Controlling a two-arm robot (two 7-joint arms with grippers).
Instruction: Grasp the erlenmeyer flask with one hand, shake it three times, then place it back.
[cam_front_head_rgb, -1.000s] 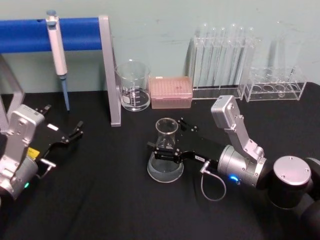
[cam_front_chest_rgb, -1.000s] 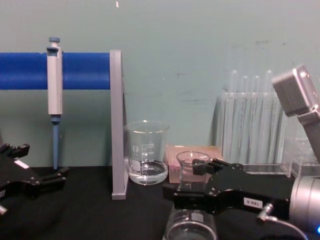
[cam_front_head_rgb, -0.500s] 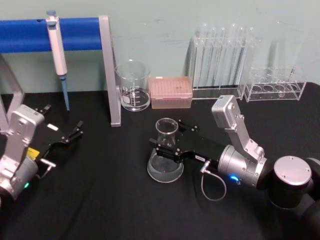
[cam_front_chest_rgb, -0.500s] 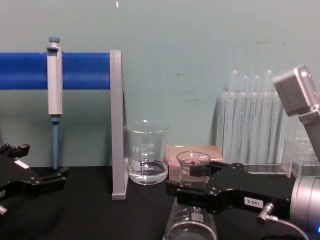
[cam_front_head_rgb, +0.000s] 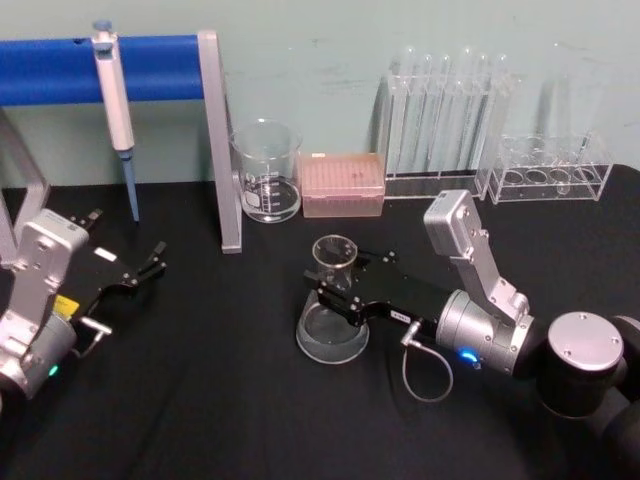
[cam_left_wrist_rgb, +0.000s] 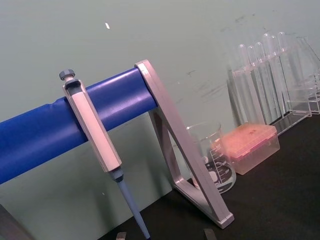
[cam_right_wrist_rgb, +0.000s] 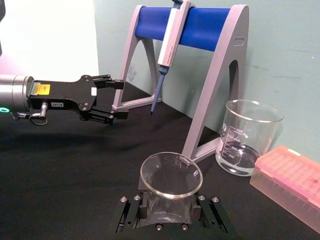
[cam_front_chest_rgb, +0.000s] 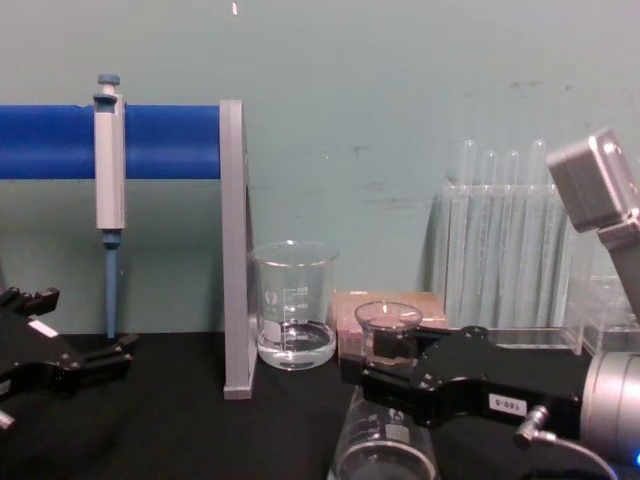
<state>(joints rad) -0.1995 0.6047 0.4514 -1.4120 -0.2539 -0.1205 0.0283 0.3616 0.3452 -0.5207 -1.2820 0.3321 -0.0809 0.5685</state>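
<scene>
Head view first: your flask (cam_front_head_rgb: 328, 335) sits just below the middle of the frame, wide base low on the black table (cam_front_head_rgb: 200, 400), rim up. Whether the base is touching the cloth or hanging just above it, you cannot tell from here. Your right gripper (cam_front_head_rgb: 340, 285) comes in from the lower right and has its two jaws closed in on the flask's narrow neck, one on the near side, one on the far side, glass pinched between them. The right wrist view backs that up: the round rim sits dead centre at the bottom of the frame, with a black jaw pressed up on each side of the neck just beneath it. In the chest view the black gripper body crosses the lower right, and the rim pokes up above it. Over at the left edge of the head view, your left gripper (cam_front_head_rgb: 150, 262) is parked low over the table, jaws spread apart and holding nothing, well apart from the flask. Behind the flask, toward the top of the frame, stand the beaker (cam_front_head_rgb: 266, 180) and just right of it the pink box (cam_front_head_rgb: 342, 184), the rack of tubes (cam_front_head_rgb: 440, 120) farther right, and the pipette (cam_front_head_rgb: 115, 90) hanging on the blue stand (cam_front_head_rgb: 160, 55) at upper left.
</scene>
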